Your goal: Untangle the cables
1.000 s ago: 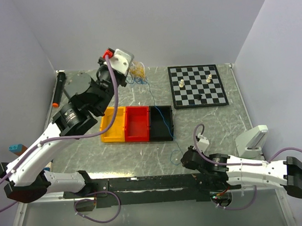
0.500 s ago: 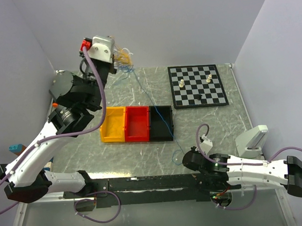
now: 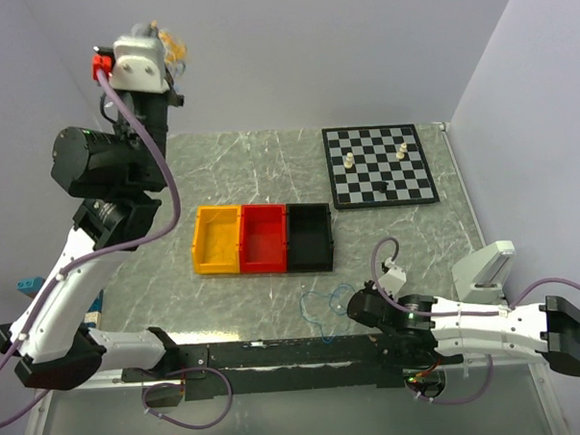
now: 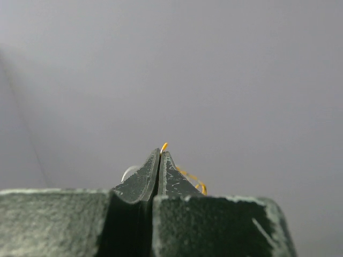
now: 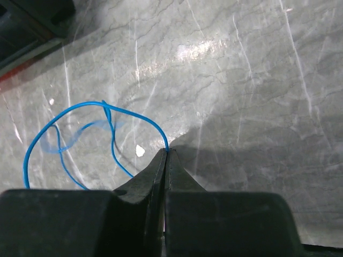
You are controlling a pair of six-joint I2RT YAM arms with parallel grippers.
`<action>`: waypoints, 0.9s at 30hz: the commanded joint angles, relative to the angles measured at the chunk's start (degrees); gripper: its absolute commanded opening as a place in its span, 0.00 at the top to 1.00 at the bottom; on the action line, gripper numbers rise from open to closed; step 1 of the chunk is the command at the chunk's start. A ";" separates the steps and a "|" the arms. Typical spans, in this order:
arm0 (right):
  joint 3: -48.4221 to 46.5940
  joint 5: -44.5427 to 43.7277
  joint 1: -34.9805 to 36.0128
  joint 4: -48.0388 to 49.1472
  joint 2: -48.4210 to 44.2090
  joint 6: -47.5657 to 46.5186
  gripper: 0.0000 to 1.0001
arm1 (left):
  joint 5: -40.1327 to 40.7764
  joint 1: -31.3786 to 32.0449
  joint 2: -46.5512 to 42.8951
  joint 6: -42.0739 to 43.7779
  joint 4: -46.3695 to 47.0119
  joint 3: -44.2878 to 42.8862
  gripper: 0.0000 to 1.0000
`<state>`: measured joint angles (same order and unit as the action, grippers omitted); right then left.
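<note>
Blue cable (image 5: 104, 105) loops on the tabletop (image 5: 241, 80) just ahead of my right gripper (image 5: 166, 152), clamped on its end, while my raised left gripper (image 4: 159, 155) pinches the yellow-orange strands (image 4: 164, 145): blue seems freed, the rest probably not.

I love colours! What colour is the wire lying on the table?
The wire is blue, clearest in the right wrist view.

A grey marbled worktop (image 3: 269, 170) fills the middle of the top view. At its centre three bins stand touching in a row: yellow (image 3: 217, 241) at left, red (image 3: 263, 239), then black (image 3: 308, 238). Upper right lies a chessboard (image 3: 380, 165) carrying two white pieces (image 3: 350, 161) and one dark piece (image 3: 385, 186).
</note>
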<state>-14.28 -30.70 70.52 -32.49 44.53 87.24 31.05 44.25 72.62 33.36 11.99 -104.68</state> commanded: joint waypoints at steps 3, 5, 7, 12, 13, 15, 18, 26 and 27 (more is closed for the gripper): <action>-7.32 -6.99 0.50 -1.09 -6.38 -15.84 1.00 | -10.82 -0.22 -5.91 -6.89 -10.03 9.66 0.99; -13.20 -9.37 0.23 -0.56 -6.65 -21.91 1.00 | -12.67 -0.22 -6.87 -8.92 -13.90 11.07 0.99; -17.95 -10.87 -0.38 0.23 -5.78 -27.19 1.00 | -15.31 -0.22 -8.54 -9.81 -16.02 13.18 0.99; -26.22 -9.65 -5.03 8.13 -2.97 -41.08 1.00 | -18.74 -0.22 -12.06 -11.21 -19.27 18.11 0.99; -27.97 -8.95 -6.61 8.84 -2.00 -43.27 1.00 | -18.57 -0.22 -12.50 -11.48 -20.41 18.46 0.99; -30.62 -7.46 -10.30 11.73 -0.16 -47.58 1.00 | -18.04 -0.22 -13.29 -11.13 -22.79 19.51 0.99; -33.61 -4.56 -14.34 16.57 2.74 -55.14 1.00 | -17.60 -0.22 -15.40 -10.52 -24.03 22.23 0.99; -45.38 3.62 -23.32 21.33 10.04 -63.41 1.00 | -19.97 -0.22 -20.15 -11.83 -27.02 26.90 0.99; -46.87 4.32 -23.93 21.68 10.83 -64.21 1.00 | -19.97 -0.22 -20.32 -11.74 -27.02 27.16 0.99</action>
<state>-53.28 -30.41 49.36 -16.47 53.89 30.22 12.69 44.16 53.80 22.94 -14.90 -78.13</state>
